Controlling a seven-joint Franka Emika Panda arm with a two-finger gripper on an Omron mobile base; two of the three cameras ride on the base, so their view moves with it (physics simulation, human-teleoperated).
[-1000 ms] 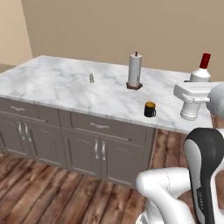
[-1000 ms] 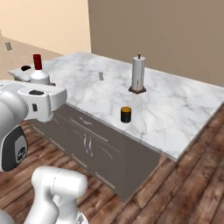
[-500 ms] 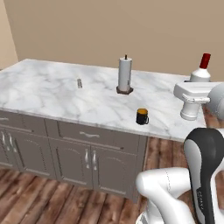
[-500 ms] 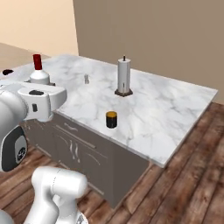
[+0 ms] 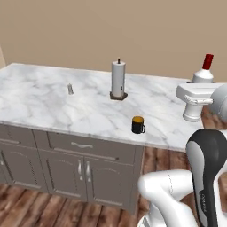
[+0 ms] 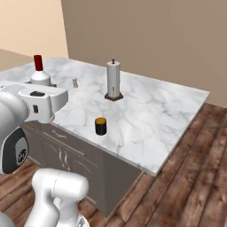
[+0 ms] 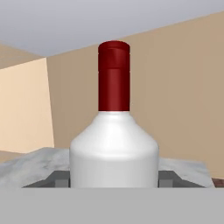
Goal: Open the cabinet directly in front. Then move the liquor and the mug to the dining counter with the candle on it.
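Fingers of mine sit either side of the small white bottle of liquor with the narrow neck and red cap point(image 7: 113, 144), closed on its round body; my gripper point(image 7: 113, 180) holds it upright. In the hand view the bottle stands right in front of the camera, with my dark fingertips point(image 7: 61, 179) showing at both sides of its base. From the left base view the bottle point(image 5: 203, 73) rises behind my white hand, its red cap topmost, at the right end of the counter and raised above the level of its top. From the right base view the same bottle point(image 6: 39, 74) stands up over my forearm at the left.

Beyond it lies the large island with the white grey-veined marble top, the dining counter point(image 5: 40, 104), with dark grey-brown doors and silver handles below. The small black mug with the orange-yellow inside point(image 5: 138, 125) stands on the marble near the front edge, well apart from the bottle. Behind the mug, toward the middle of the top, stands the tall white paper-towel roll on a brown base point(image 5: 118, 80). Left of the roll is the tiny grey-beige candle point(image 5: 70, 89), standing alone. The floor below is dark brown wood planks point(image 6: 190, 177), and a plain beige wall point(image 5: 111, 31) runs behind the counter.
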